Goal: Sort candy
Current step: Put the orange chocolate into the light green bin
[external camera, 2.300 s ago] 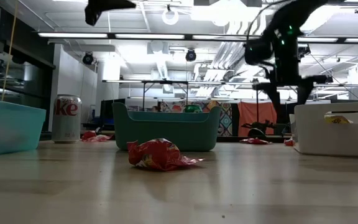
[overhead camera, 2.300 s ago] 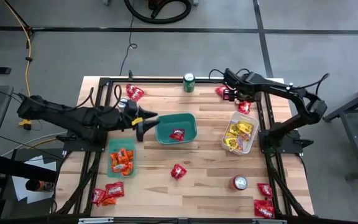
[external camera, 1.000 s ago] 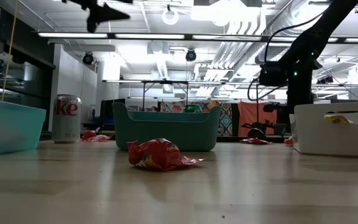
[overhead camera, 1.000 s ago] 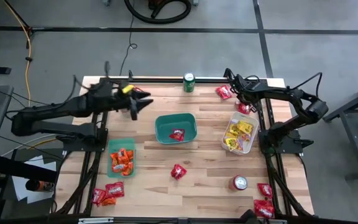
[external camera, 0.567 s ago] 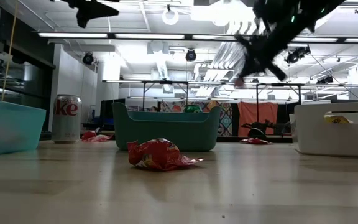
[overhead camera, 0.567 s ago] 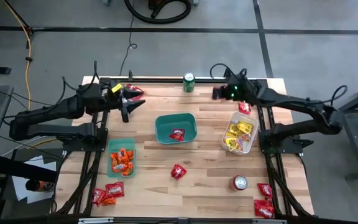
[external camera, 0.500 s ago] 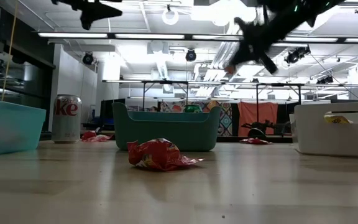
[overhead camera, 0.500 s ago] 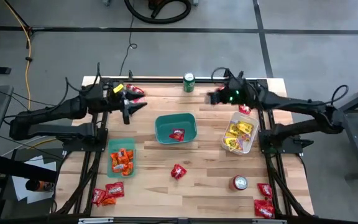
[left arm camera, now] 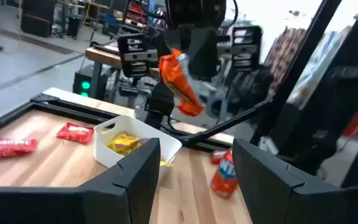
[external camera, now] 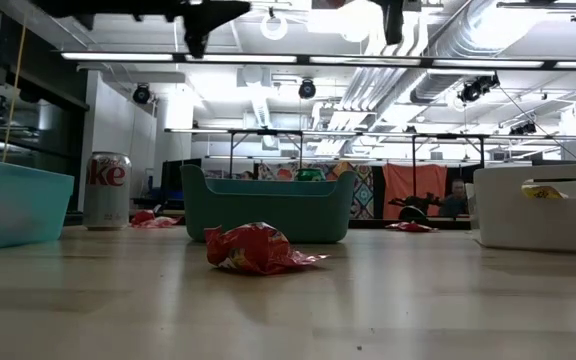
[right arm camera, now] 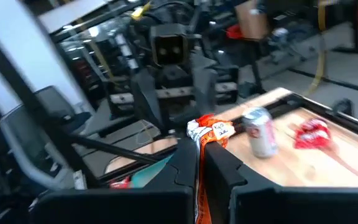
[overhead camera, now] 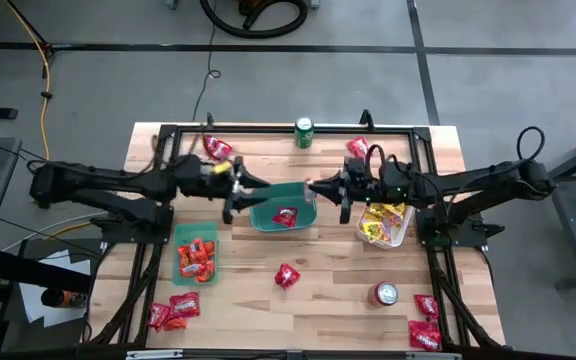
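My right gripper [overhead camera: 315, 186] hangs level over the right rim of the dark teal bin [overhead camera: 268, 222], shut on an orange candy packet [left arm camera: 179, 81]. My left gripper [overhead camera: 246, 192] faces it from over the bin's left rim, open and holding nothing [left arm camera: 196, 149]. One red packet [overhead camera: 286, 215] lies inside that bin. Another red packet [overhead camera: 287, 275] lies on the table in front of it. Orange packets fill the light teal bin [overhead camera: 195, 260], and yellow ones fill the white bin [overhead camera: 383, 220]. My right gripper pinches the orange packet between its two shut fingers; the packet's crumpled end [right arm camera: 209, 129] sticks out past the fingertips. The fingers come level from the table's right side. The packet is lifted clear and droops tilted below the fingers [left arm camera: 188, 102].
A green can [overhead camera: 305, 132] stands at the far edge and a silver-red can [overhead camera: 384, 293] near the front right. Loose red packets lie far left [overhead camera: 218, 148], far right [overhead camera: 358, 148], near left [overhead camera: 173, 310] and near right [overhead camera: 425, 330].
My right gripper has swung from the table's far right corner toward the middle, rising and rolling, and carries the orange packet clear of the table. My left gripper has come from the far left toward the dark teal bin, staying open.
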You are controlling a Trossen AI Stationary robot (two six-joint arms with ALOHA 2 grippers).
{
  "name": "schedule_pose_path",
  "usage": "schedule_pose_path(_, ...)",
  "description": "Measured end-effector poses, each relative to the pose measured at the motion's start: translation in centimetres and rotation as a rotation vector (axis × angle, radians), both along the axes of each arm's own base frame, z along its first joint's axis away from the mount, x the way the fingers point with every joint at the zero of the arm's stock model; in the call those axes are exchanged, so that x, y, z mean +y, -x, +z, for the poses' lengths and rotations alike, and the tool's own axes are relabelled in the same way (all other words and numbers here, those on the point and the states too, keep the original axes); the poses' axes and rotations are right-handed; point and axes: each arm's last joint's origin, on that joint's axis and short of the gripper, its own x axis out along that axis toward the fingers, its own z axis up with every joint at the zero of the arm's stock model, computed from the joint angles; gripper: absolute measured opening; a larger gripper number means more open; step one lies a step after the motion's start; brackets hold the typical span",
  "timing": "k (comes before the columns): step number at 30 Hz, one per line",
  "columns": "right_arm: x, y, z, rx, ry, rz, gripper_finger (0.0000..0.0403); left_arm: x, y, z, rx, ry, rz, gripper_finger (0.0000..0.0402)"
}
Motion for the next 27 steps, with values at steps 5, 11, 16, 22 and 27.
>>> schedule_pose_path(5, 1.1, 0.0, 0.1, -0.010, 0.093, 0.097, 0.0004, -2.2, -3.7, 0.1, 0.046, -0.072, -0.006, 0.0188)
schedule_pose_path(11, 1.7, 0.1, 0.5, -0.051, 0.205, 0.210, 0.0004, -4.0, -7.7, 0.6, 0.072, 0.024, -0.035, 0.0188)
schedule_pose_path(16, 1.8, 0.1, 0.7, -0.075, 0.225, 0.254, 0.0005, -5.0, -10.1, 1.1, 0.064, 0.010, -0.047, 0.0188)
schedule_pose_path(22, 2.2, 0.2, 0.8, -0.097, 0.226, 0.285, 0.0005, -4.9, -11.3, 1.9, 0.042, -0.031, -0.019, 0.0188)
schedule_pose_path(27, 2.2, 0.2, 0.9, -0.106, 0.170, 0.275, 0.0005, -4.7, -11.1, 2.4, 0.033, -0.041, -0.014, 0.0172)
